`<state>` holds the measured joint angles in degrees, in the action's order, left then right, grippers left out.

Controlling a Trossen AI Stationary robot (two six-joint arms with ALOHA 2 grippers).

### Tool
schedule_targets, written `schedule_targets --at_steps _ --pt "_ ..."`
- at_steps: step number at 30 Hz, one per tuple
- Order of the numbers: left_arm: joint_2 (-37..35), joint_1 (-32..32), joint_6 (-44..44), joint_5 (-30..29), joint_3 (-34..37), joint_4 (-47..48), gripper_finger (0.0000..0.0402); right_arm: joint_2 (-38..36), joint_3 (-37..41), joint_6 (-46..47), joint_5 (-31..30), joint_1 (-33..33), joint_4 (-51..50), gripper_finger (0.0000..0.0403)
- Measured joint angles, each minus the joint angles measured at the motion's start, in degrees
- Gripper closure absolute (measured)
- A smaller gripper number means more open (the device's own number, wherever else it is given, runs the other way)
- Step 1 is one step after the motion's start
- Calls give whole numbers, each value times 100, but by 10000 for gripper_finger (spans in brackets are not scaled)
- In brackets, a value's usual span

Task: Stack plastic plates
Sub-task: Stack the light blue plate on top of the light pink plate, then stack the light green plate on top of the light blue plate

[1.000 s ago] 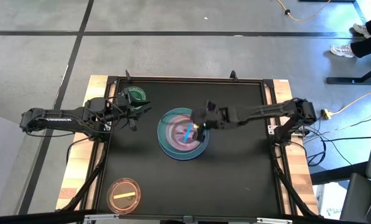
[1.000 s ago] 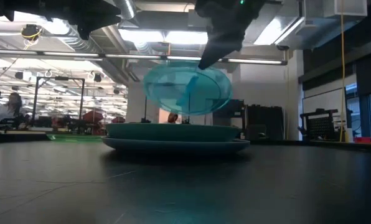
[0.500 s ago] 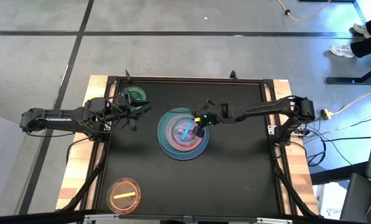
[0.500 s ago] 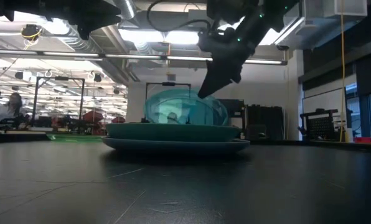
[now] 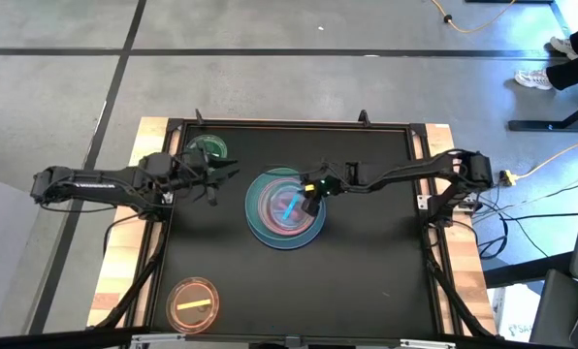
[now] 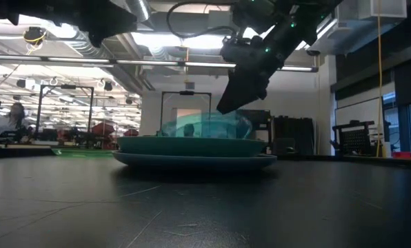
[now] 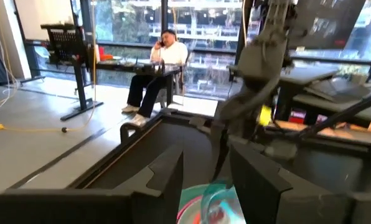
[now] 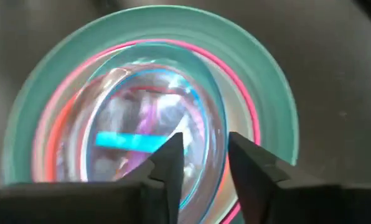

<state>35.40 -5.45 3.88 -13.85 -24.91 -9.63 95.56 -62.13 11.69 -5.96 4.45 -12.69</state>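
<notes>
Lowering since 1 s ago, R gripper (image 5: 309,199) fingers parted around blue plate (image 5: 287,205) rim, flatter on stack (image 6: 195,153).

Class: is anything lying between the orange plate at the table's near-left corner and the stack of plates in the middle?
Nothing visible does. Bare table lies between the orange plate and the stack. The right claw sits over the stack's right edge.
</notes>
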Motion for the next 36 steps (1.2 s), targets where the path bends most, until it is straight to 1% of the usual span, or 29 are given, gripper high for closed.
schedule_targets --at_steps 2,4,9,12,15,17,20,24,28,31,36 --pt "261 -15 0 -15 0 -45 278 -125 0 -43 102 -116 0 267" --pt "526 -69 -68 -38 -16 8 278 -267 0 -251 -9 -310 -53 256" --pt "903 -290 -133 -99 -127 90 278 -668 0 -599 -807 -821 -465 249" --pt "1099 -430 13 -515 -293 826 278 -873 -2 -609 -1290 -989 -857 249" --pt "1315 -594 196 -1003 -426 1598 278 -1004 -2 -555 -1607 -1142 -1296 248" --pt "1459 -742 337 -1178 -433 1887 278 -1041 11 -443 -1795 -1221 -1457 248" --pt "1692 -1053 505 -1194 -435 2196 278 -1068 414 -320 -1847 -1290 -1068 248" --pt "2070 -1577 799 -1184 -435 2617 278 -1057 1159 -75 -1849 -1314 -487 248" --pt "2471 -2117 1231 -862 -435 2897 278 -1057 1914 336 -1745 -1396 307 248" --pt "2771 -2419 1258 -576 -435 2977 278 -1057 2361 633 -1668 -1578 940 248" --pt "3225 -2687 1255 -517 -435 3008 278 -1057 2860 871 -1775 -1945 1806 248"
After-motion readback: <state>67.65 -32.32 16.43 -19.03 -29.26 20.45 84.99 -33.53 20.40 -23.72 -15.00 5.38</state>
